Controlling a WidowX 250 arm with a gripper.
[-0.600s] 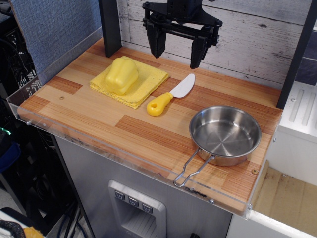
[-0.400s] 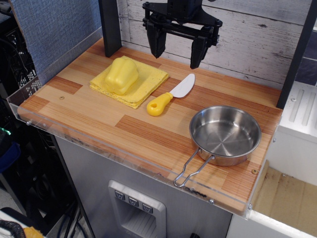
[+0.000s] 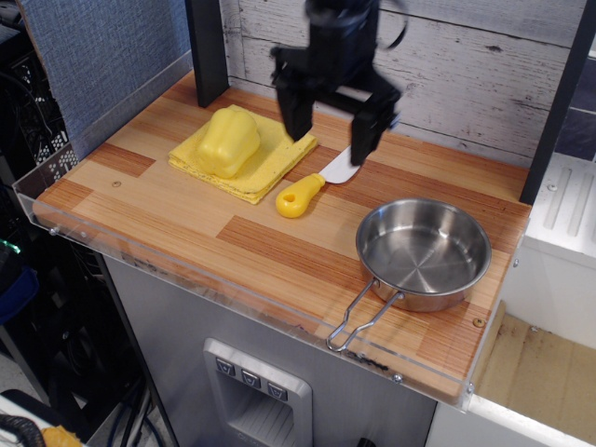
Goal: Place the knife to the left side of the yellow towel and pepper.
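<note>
black two-finger claw (image 3: 330, 140) hangs above the back middle of the wooden plank desk (image 3: 186, 214), fingers spread wide, nothing between them, image motion-blurred there. left finger tip sits over the right corner of the yellow towel, right finger tip over the blade end of the knife; cannot tell if either tip touches anything.

small toy knife with silvery-white rounded blade and chunky yellow handle (image 3: 315, 186) lies flat on the desk, just right of the towel, handle toward the front-left, blade toward the back-right, part of the blade hidden behind the right finger.

flat folded yellow cloth towel (image 3: 261, 163) lies at the back left of the desk. glossy yellow plastic bell pepper (image 3: 226, 142) sits on top of the towel, toward its left half.

round stainless steel pan with folding wire handle (image 3: 424, 251) sits at the front right of the desk, apart from the knife, wire handle pointing to the front edge. pan interior shows nothing inside.

knife is on the right side of towel and pepper.
</note>
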